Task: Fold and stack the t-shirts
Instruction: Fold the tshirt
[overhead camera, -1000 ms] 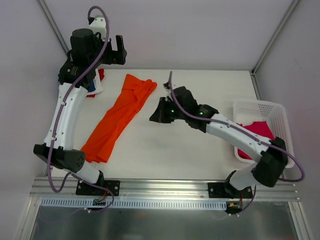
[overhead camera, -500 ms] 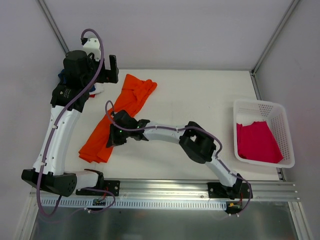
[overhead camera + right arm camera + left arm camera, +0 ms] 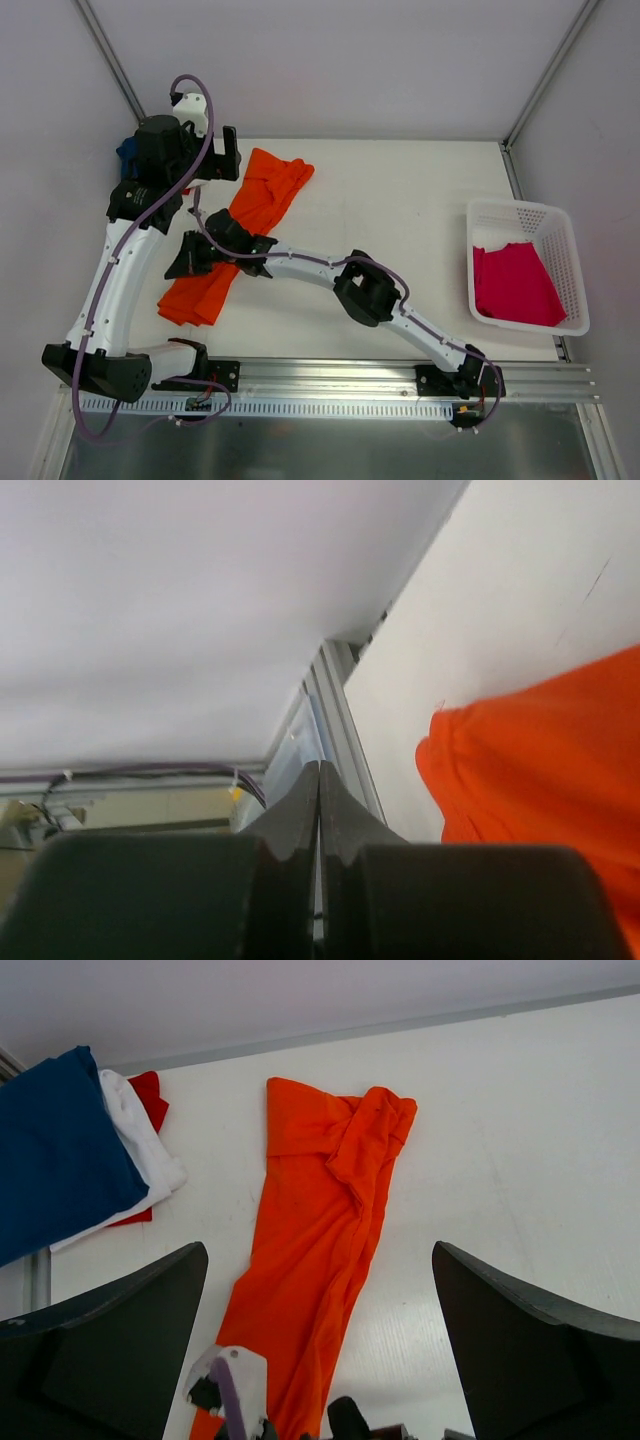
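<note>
T-shirt (image 3: 256,200), orange, diagonal: near-left to far-right.

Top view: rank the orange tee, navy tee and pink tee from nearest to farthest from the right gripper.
1. Orange tee, under the right gripper, left of centre.
2. Navy tee, far-left corner.
3. Pink tee, in the basket at right.

Orange tee (image 3: 320,1230), folded into a long narrow strip with its far end bunched, lies slanted on the left half of the desk (image 3: 420,200). At the desk's far-left corner a folded navy tee (image 3: 50,1150) tops a white tee (image 3: 135,1145) and a red tee (image 3: 150,1100). Pink tee (image 3: 515,285) lies rumpled at the desk's right edge, in a basket (image 3: 520,212)
</note>
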Controlling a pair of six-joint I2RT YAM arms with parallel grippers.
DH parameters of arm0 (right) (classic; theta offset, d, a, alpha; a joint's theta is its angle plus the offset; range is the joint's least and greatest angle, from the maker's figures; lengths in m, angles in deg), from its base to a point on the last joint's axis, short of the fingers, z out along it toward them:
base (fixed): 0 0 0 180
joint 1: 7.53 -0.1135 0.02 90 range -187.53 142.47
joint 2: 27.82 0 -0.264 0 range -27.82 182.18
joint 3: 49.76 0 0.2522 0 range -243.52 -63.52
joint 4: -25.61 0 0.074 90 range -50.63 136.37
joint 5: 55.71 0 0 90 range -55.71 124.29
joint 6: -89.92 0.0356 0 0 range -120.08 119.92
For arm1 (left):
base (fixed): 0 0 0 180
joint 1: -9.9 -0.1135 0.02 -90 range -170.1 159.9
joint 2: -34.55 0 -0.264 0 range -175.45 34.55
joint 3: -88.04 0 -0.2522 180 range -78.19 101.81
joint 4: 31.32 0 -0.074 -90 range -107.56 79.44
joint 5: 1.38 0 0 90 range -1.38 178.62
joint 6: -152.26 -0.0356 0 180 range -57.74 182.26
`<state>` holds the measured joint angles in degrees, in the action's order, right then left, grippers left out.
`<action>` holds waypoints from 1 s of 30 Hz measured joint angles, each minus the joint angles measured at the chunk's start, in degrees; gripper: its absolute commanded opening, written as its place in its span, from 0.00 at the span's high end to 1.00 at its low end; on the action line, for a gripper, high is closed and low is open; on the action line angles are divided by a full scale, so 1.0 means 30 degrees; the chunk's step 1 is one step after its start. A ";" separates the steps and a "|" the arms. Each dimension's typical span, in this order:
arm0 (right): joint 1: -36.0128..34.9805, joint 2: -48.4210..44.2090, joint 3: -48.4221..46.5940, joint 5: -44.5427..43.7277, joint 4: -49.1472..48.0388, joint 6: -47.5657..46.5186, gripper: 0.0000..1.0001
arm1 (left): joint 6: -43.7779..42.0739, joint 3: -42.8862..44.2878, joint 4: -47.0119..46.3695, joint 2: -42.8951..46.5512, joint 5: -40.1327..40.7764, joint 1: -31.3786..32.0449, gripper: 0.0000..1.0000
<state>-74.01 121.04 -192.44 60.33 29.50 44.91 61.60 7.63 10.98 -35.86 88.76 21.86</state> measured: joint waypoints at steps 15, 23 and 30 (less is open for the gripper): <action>0.2433 -0.0051 0.7730 -0.0182 -0.4867 0.2769 0.99 | -0.0022 -0.0532 -0.0335 0.1515 -0.0051 0.0393 0.03; 0.2463 -0.3555 1.2998 -0.1297 -0.4954 0.1836 1.00 | -0.0051 -0.0787 -0.0437 0.1523 -0.0051 0.0663 0.03; 0.3140 -0.7890 1.8323 -0.3002 -0.3475 0.0306 1.00 | -0.0051 -0.1042 -0.0634 0.1625 -0.0051 0.0889 0.03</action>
<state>-64.59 97.37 -137.47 51.33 19.07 45.83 61.44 4.50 9.07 -30.98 88.61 24.53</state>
